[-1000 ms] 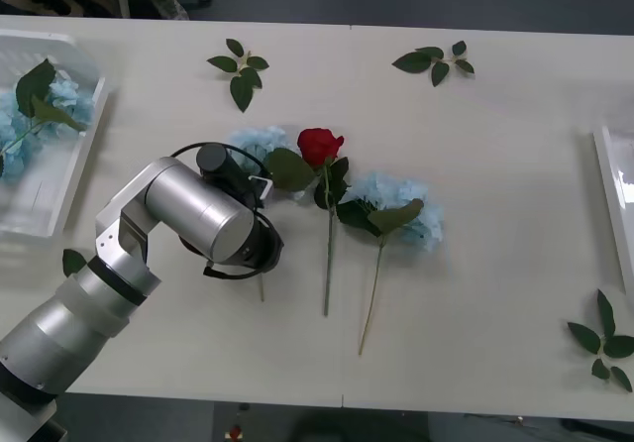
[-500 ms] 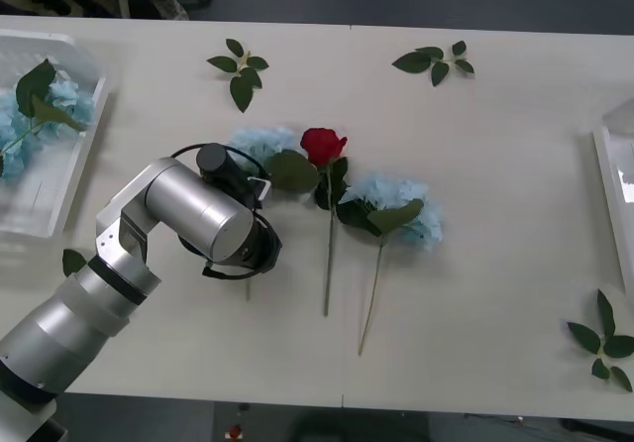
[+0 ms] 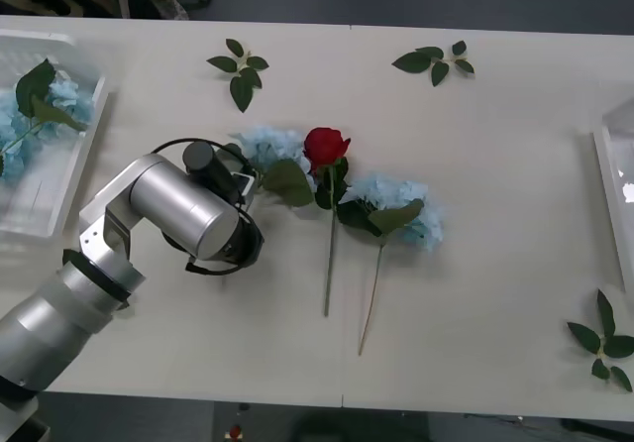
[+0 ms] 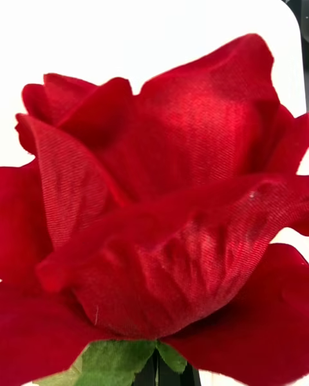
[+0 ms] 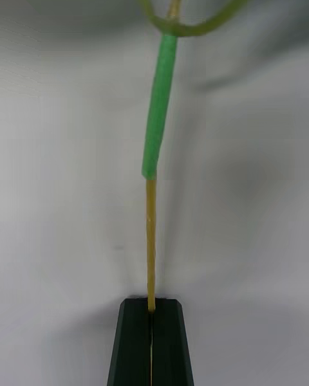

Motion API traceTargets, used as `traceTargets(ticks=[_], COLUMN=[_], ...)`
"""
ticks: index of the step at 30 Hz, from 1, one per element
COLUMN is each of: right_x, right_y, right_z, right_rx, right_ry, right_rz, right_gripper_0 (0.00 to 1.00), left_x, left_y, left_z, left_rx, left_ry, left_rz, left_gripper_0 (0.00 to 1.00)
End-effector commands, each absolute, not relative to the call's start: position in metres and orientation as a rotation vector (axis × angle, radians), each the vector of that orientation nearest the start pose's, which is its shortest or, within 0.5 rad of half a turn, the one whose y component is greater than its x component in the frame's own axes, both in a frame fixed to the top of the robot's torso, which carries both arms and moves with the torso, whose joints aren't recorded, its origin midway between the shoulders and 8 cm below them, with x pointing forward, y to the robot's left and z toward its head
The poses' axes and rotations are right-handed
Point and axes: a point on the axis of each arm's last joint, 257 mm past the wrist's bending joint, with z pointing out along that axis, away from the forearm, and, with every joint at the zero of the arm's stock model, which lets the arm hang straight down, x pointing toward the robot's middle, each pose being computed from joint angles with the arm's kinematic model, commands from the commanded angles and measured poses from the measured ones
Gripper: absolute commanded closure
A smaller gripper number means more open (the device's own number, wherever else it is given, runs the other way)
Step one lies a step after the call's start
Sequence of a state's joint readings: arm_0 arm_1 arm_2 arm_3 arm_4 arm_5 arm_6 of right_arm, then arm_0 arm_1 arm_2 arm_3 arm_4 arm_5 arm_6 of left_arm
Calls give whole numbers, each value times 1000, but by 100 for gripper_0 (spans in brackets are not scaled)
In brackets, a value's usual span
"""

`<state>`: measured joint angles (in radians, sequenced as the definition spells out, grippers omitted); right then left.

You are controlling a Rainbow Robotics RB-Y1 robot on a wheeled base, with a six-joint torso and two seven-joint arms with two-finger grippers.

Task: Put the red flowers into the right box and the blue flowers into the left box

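Note:
My left gripper (image 5: pixel 152 305) is shut on the thin yellow-green stem (image 5: pixel 152 231) of a blue flower. In the front view its pale blue head (image 3: pixel 269 145) lies at the table's middle, just past my left arm's wrist (image 3: pixel 198 209), which hides the fingers. A red flower (image 3: pixel 325 148) lies right beside it, and a second blue flower (image 3: pixel 401 209) lies to its right. The left box (image 3: pixel 50 214) at the far left holds more blue flowers (image 3: pixel 61 95). The right box's rim (image 3: pixel 606 194) shows at the right edge. My right gripper (image 4: pixel 156 368) is shut under a red flower's bloom (image 4: pixel 174 199), above a white surface.
Loose green leaf sprigs lie at the table's back left (image 3: pixel 241 65), back right (image 3: pixel 434 62) and front right corner (image 3: pixel 604 343). Another sprig lies beside my left arm. The table's front edge runs close below the arm.
My left arm has drawn back to the left with the blue flower's stem. The stem's end no longer shows on the table, and the blue head has shifted slightly.

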<state>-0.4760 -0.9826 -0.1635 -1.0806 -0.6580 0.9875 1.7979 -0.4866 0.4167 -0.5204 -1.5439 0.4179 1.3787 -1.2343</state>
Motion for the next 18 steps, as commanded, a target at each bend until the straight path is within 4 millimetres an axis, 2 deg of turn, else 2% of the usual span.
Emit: traceTargets(ticks=[1,3,5,6,8,11,14,16,18], right_x=[533,534,535,534,535,536,537,536,536], right_y=[-650,-650,-651,-652,-650,-649,-648,-647,-647], right_z=[-125,-124,-123,-122,-122,-122,-122,-122,-123], right_rx=[75,74,73,73,70,61,55,51,50], right_ry=[2282,2278,2270,2269,2267,2267,2268,2268,2269], right_rz=[-515,-516,-519,-520,-516,-513,-510,-507,-505], right_gripper_0=[100,95,59,34,15,9,7,6,6], left_x=[483,482,478,476,473,466,460,457,455], left_y=[187,198,203,204,204,204,213,231,247], left_z=[-318,-307,-293,-283,-265,-233,-199,-176,-166], left_rx=[400,414,425,421,418,404,385,385,367], left_ry=[2609,2583,2559,2543,2515,2465,2418,2388,2384], left_rz=[90,105,81,53,3,-68,-94,-72,-63], left_gripper_0=[100,100,100,100,100,100,100,100,100])
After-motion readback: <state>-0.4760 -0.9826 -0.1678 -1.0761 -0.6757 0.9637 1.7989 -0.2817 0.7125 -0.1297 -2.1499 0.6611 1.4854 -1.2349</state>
